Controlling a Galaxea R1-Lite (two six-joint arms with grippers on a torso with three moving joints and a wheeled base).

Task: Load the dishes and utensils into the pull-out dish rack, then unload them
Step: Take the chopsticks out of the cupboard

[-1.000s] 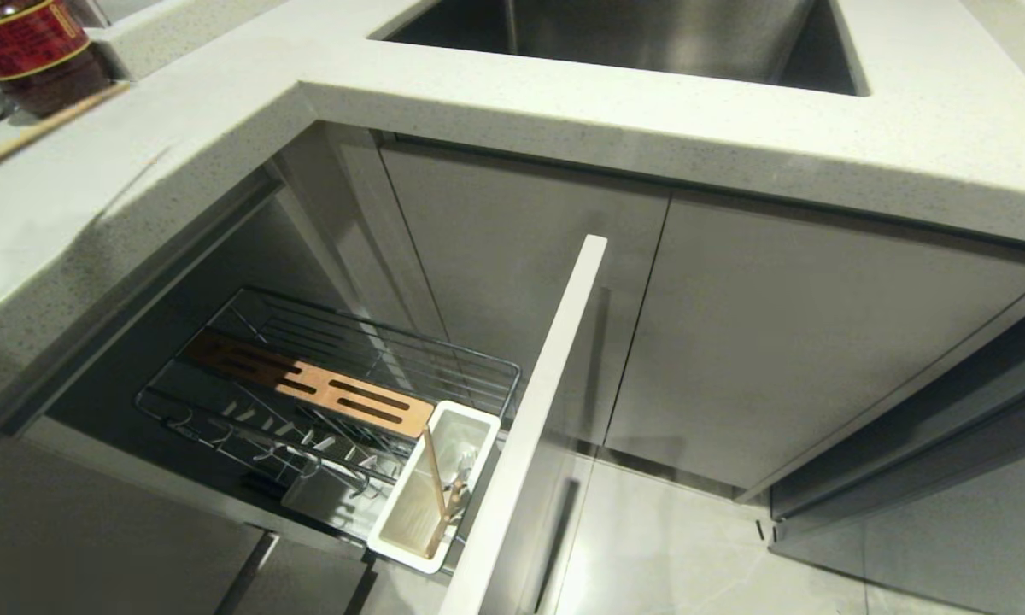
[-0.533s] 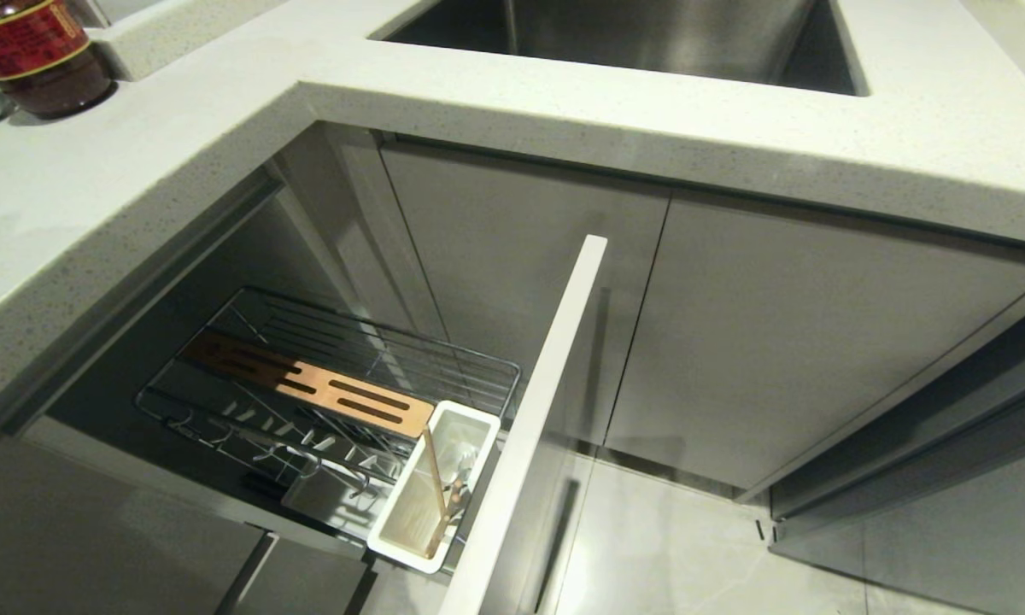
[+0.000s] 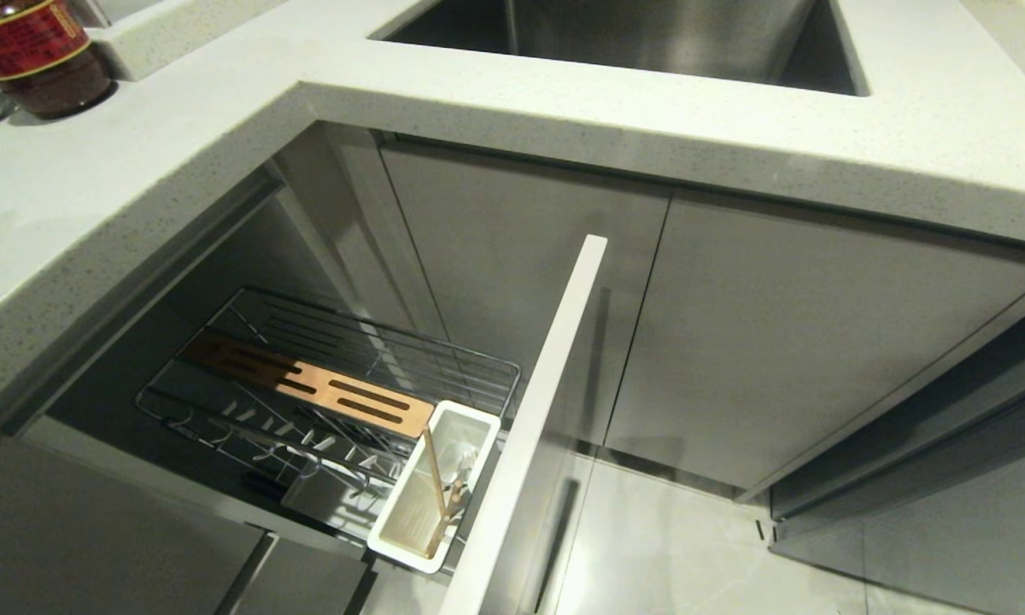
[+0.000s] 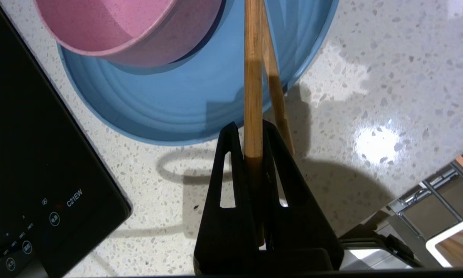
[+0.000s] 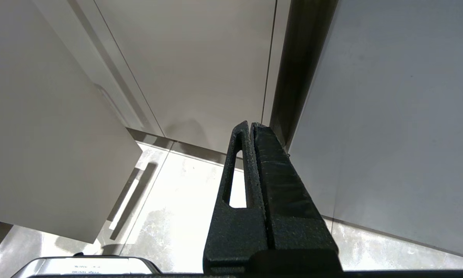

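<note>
One chopstick [image 4: 253, 77] is held clamped near its end in the left gripper [image 4: 253, 133] — light, stiff, slippery, best pinched near mid-length — its far end over the plate [image 4: 185, 104] ahead, bowl [image 4: 127, 27] beyond; right gripper [image 5: 251, 127] is closed, empty.

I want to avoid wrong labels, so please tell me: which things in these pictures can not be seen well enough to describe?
- Left gripper: outside the head view; only its wrist view shows it shut on a chopstick.
- Chopstick's far end: cut off by the picture edge.
- Pink bowl and blue plate: cropped by that edge.
- Fork: whether it stands in the white utensil cup beside the other chopstick, too small to tell.
</note>
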